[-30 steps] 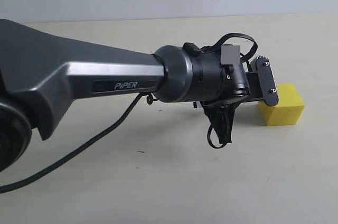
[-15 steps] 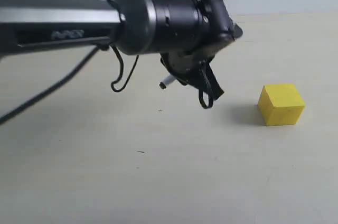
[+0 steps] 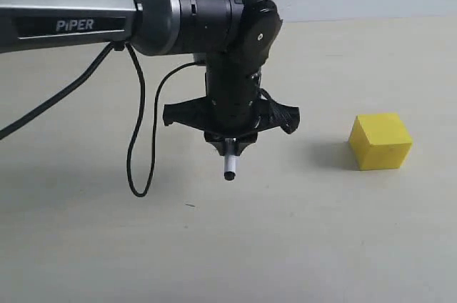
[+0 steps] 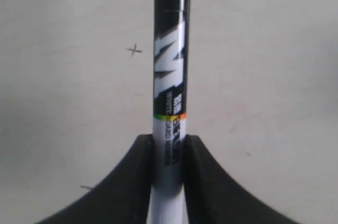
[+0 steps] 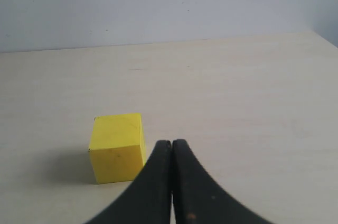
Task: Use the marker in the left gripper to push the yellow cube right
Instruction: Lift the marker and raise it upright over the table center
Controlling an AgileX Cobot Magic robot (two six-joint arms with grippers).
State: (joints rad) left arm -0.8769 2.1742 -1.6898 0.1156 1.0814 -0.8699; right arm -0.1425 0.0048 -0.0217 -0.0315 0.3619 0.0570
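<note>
- Left gripper [image 3: 230, 140] hangs over the desk [image 3: 307, 246]; its fingers [image 4: 132, 182] pinch the marker [image 3: 230, 166], end pointing down
- Cube [image 3: 380, 141] sits on the desk, well right of the marker; nothing touches it
- Right gripper [image 5: 171, 145]: fingers pressed together, empty

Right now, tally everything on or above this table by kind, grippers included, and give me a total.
Slim white-barrelled marker with black printed label: 1
Small matte bright yellow cube: 1
Black robot grippers: 2, the left gripper clamped on the marker and the right gripper closed and empty
Total: 4
</note>
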